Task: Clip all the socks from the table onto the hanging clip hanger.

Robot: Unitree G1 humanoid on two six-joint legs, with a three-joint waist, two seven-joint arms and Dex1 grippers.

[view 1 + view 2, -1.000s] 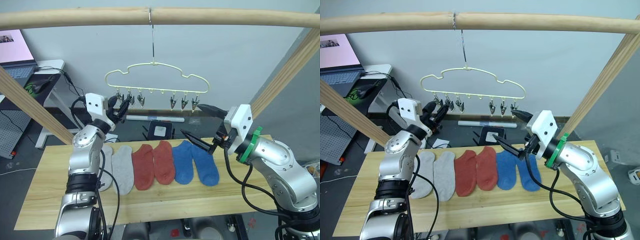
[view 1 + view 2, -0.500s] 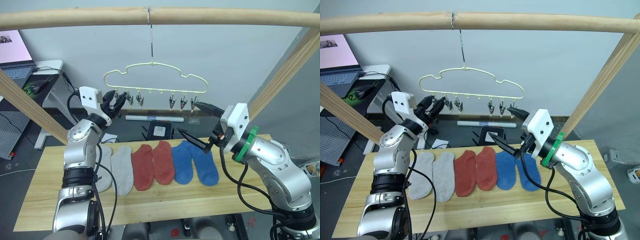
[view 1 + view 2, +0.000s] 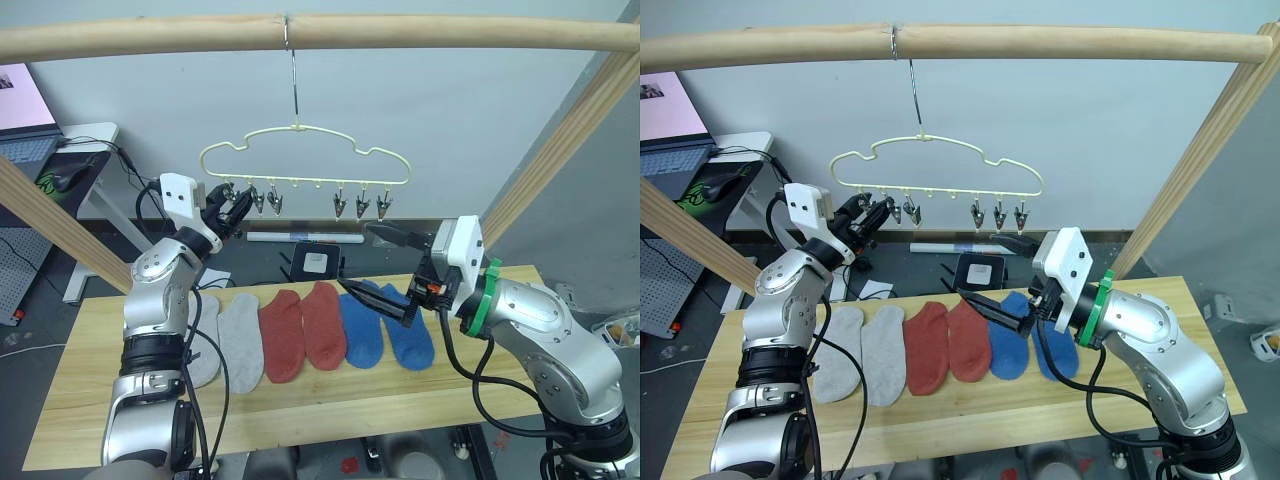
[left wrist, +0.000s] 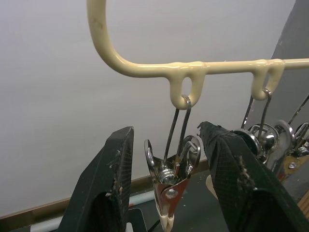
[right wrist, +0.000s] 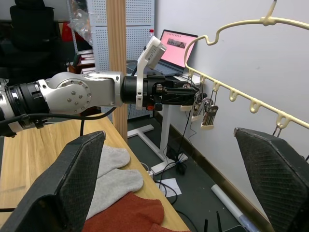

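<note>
Six socks lie in a row on the table (image 3: 90, 400): two light grey (image 3: 240, 340), two rust red (image 3: 281, 335) and two blue (image 3: 362, 325). The pale-yellow clip hanger (image 3: 297, 130) hangs by its hook from the top pole, and all its silver clips are bare. My left gripper (image 4: 165, 130) is raised to the hanger's left end, open, with the leftmost clip (image 4: 170, 179) hanging between its fingers, untouched. My right gripper (image 3: 355, 256) hovers wide open high above the table, holding nothing.
A wooden frame surrounds the table: a top pole (image 3: 400, 30) and slanted poles at the left (image 3: 50, 220) and right (image 3: 560, 140). A desk with a laptop (image 3: 20, 120) stands behind on the left.
The camera has shifted a little. My right gripper has moved left high above the table. My left gripper stays at the leftmost clip.
</note>
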